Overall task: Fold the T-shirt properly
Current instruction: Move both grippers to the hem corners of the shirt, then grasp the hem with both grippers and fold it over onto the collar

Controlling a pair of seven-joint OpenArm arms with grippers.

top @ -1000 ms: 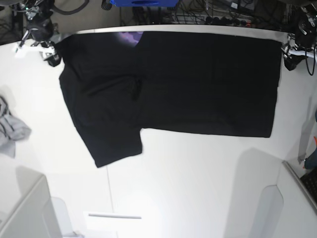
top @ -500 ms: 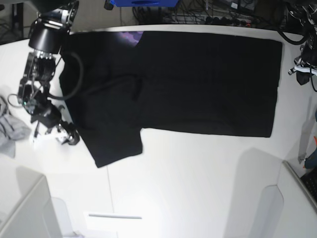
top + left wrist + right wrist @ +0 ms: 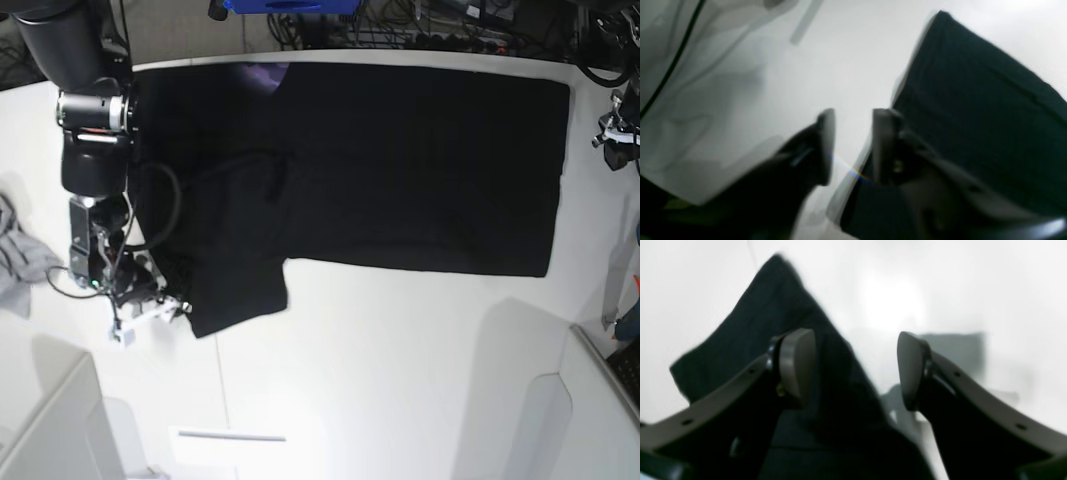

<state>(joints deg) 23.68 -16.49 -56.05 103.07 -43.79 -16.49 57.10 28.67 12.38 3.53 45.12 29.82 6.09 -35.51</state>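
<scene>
The T-shirt lies on the table, right hand at its sleeve edge.

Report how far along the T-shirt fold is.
Done: the T-shirt lies flat on the table, one lengthwise fold apparently made, purple print peeking at its top edge. In hand: the right gripper, open, straddles the edge of the sleeve; the left gripper, open, sits by the shirt's far edge. Left: tucking the sleeve in and folding the body over.

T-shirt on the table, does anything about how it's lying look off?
Yes. The T-shirt lies flat, but one sleeve juts out from its lower edge and a purple print peeks out at the top.
</scene>
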